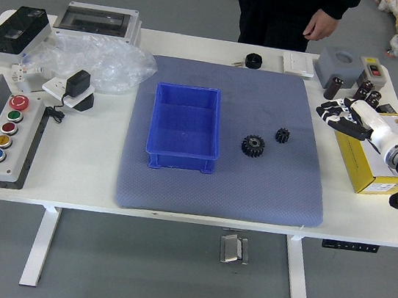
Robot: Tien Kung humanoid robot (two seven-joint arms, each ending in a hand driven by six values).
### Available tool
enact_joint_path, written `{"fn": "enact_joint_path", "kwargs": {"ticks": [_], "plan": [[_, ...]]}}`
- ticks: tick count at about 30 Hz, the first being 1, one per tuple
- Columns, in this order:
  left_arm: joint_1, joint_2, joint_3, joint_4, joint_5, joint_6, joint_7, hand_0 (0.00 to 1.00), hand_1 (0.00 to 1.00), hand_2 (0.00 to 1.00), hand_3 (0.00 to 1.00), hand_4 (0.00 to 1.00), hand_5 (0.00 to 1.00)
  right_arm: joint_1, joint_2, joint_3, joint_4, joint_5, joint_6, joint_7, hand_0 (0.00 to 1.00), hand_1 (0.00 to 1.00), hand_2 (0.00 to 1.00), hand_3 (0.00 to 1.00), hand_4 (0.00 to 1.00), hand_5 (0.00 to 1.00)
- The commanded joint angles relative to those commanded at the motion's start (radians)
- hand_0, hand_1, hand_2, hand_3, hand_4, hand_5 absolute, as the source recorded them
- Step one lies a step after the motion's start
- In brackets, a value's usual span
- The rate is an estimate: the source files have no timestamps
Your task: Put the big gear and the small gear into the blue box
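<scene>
Round, black, toothed big gear [253, 146] and small gear [282, 135] are sitting on textured blue-grey mat [214, 199], right of open rectangular blue box [182, 162]. Right hand [346, 118] is hovering by yellow carton [363, 171], fingers loosely spread, gripping nothing. Person's hands [321, 25] are hanging beyond.

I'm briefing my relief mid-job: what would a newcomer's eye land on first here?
The bright blue box on the mat, with the black big gear and small gear to its right. Next, the robot's right hand, reaching in from the right beside a yellow box. Then the button panel with its red button, far left.
</scene>
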Motion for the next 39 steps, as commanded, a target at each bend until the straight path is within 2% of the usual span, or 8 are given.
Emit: {"fn": "enact_joint_path", "kwargs": {"ticks": [3,7,18,24,39], "plan": [[-0.001,0.0,-0.001,0.0,0.001,0.0,0.0,0.862,0.833,0.818,0.837,0.7,0.299,0.022,0.006,-0.021,-0.018,-0.06,0.008,0.004,0.725,0.664,0.791,0.783,0.692,0.703],[-0.001,0.0,0.001,0.0,0.0,0.0,0.0,0.863,0.833,0.818,0.837,0.7,0.301,0.069,0.029,-0.06,-0.062,-0.216,0.015,0.015,0.725,0.664,0.791,0.783,0.692,0.703],[-0.003,-0.005,0.0,0.0,0.003,-0.001,0.001,0.863,0.833,0.818,0.837,0.7,0.302,0.149,0.109,-0.089,-0.15,-0.644,-0.032,0.037,0.725,0.664,0.791,0.783,0.692,0.703],[-0.003,-0.006,-0.001,0.0,0.004,-0.001,0.002,0.863,0.833,0.818,0.837,0.7,0.301,0.172,0.144,-0.131,-0.168,-0.803,-0.037,0.041,0.725,0.664,0.791,0.783,0.692,0.703],[-0.003,-0.008,0.004,0.0,0.006,-0.001,0.002,0.863,0.833,0.818,0.837,0.7,0.301,0.172,0.195,-0.187,-0.173,-0.774,-0.011,0.041,0.725,0.664,0.791,0.783,0.692,0.703]]}}
